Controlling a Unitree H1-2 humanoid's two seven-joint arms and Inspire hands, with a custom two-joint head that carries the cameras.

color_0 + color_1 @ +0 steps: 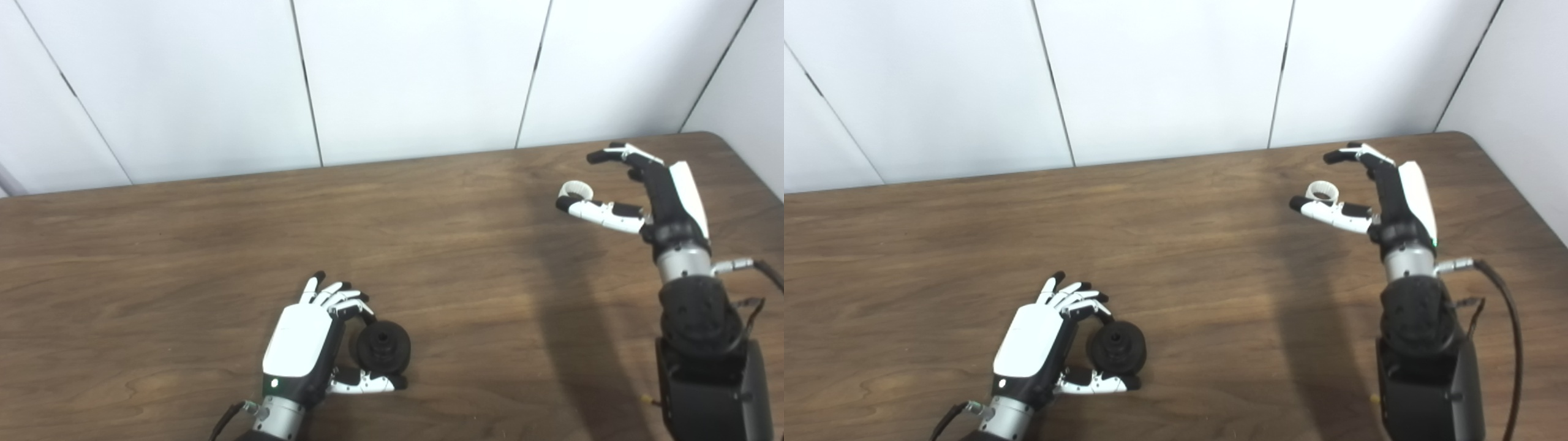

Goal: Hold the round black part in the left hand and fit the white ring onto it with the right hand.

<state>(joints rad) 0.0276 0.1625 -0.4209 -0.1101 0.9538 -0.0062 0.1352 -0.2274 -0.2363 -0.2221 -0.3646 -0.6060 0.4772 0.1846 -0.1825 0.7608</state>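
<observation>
**Right hand poised over the ring, black part waiting near the front edge**

White wall panels (416, 73) at the back, a brown wooden table (184, 245) out front, and both players are in position. Near the front edge, the left hand (306, 343) curls around the round black part (383, 347), fingers above and thumb below; whether it truly grips or only cradles cannot be told. Far across at the right rear, the white ring (1323, 192) lies flat, hole upward, just beside the thumb of the right hand (1372, 190). That hand is spread wide and empty, fingers arched over the ring, palm facing left. It is clearly the nearer hand; the ring sits between thumb and fingers, well apart from the black part.
</observation>
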